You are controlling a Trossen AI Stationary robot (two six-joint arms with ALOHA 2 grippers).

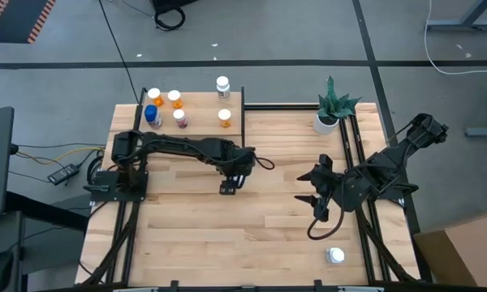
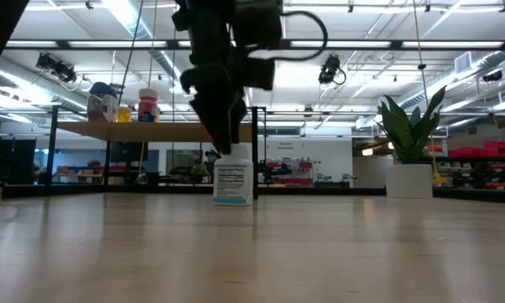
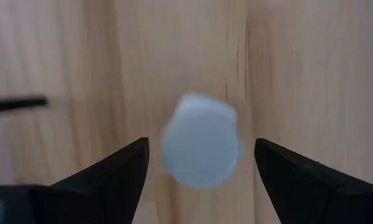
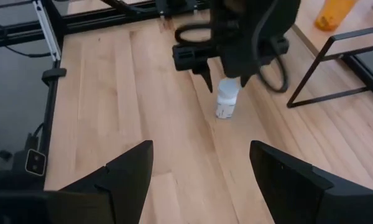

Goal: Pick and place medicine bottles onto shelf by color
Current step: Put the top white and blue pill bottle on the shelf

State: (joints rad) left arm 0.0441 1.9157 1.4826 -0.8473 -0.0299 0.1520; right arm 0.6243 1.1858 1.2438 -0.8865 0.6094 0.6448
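Note:
A white medicine bottle [image 2: 233, 180] with a white cap [image 3: 202, 149] stands upright on the tabletop near its middle. My left gripper [image 2: 229, 139] hangs right above it, pointing steeply down and open. One finger stands on either side of the cap with a gap on both sides, touching nothing. In the high view the gripper [image 1: 229, 185] hides this bottle. My right gripper [image 1: 312, 191] is open and holds nothing, raised over the table's right part. The shelf [image 1: 199, 105] at the far left carries several bottles, orange [image 1: 154, 96], blue [image 1: 152, 116] and white [image 1: 222, 85].
Another white-capped bottle [image 1: 335, 256] stands on the table near the front right corner. A white pot with a spiky green plant [image 1: 333, 109] sits at the far right. Black frame rails [image 1: 361, 146] run along the right side. Bare planks lie between the two arms.

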